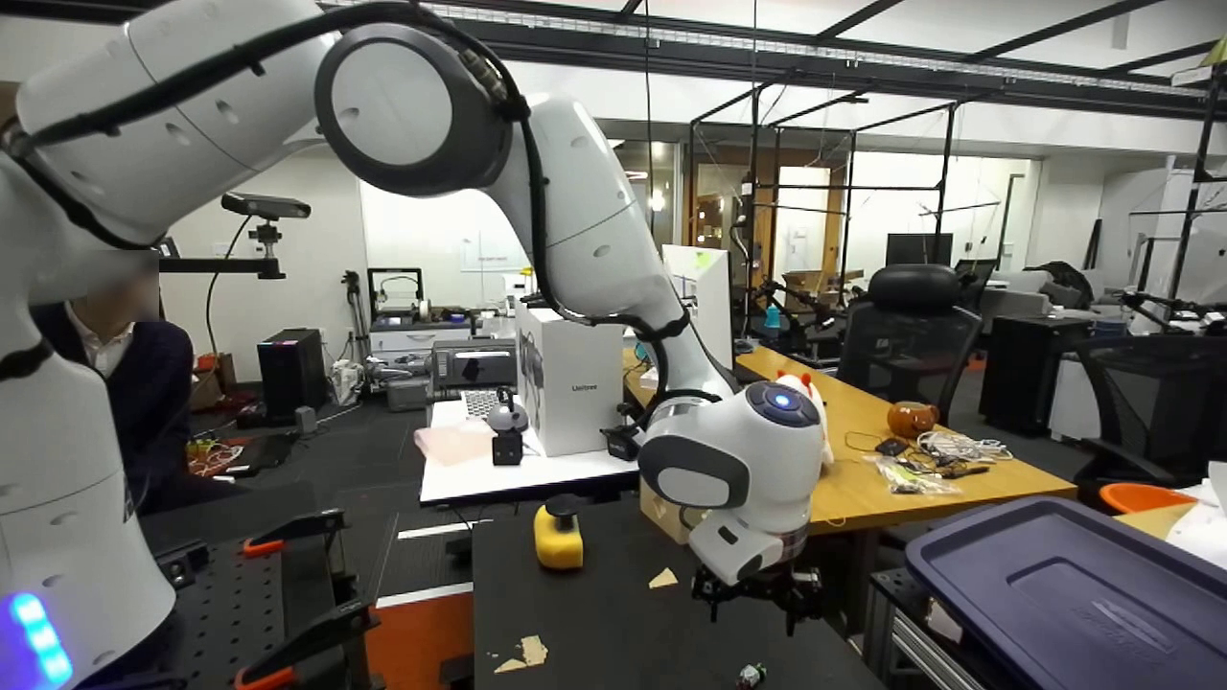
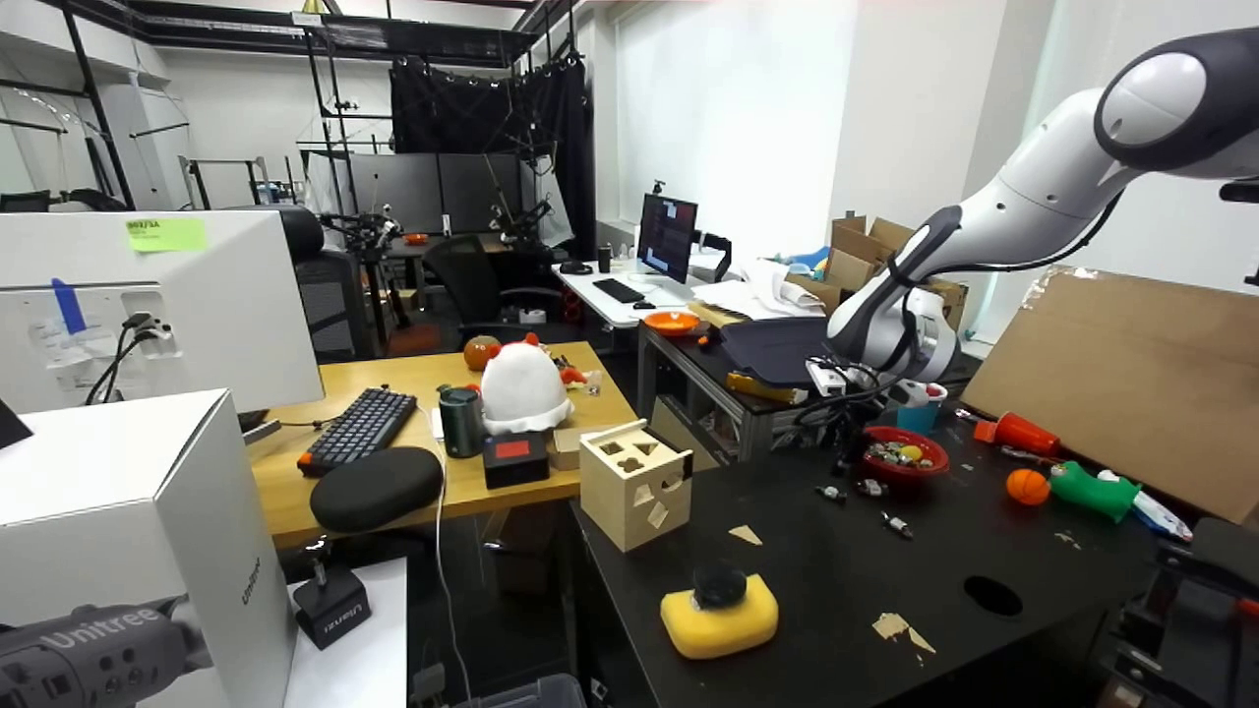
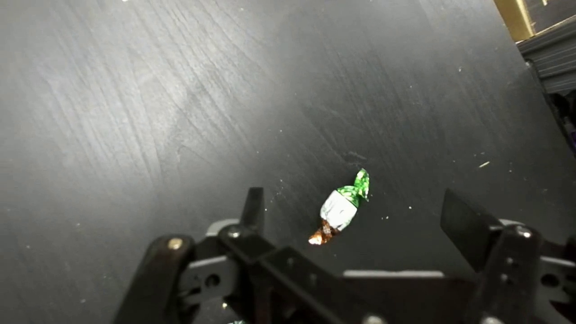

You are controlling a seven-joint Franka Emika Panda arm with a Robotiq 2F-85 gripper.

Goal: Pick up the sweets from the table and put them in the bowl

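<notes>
Tool (image 3: 354, 216) hovers above one wrapped sweet (image 3: 339, 210).

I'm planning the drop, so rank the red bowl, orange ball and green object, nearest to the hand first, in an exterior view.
1. Red bowl, picture-left of the others
2. Orange ball, between them
3. Green object, picture-right of both

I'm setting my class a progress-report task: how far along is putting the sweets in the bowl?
Done: the bowl already holds what look like sweets, though how they got there isn't shown.
In hand: nothing gripped; the tool is open, apparently poised over a sweet.
Left: three sweets lie on the table, seemingly including that one.
</notes>
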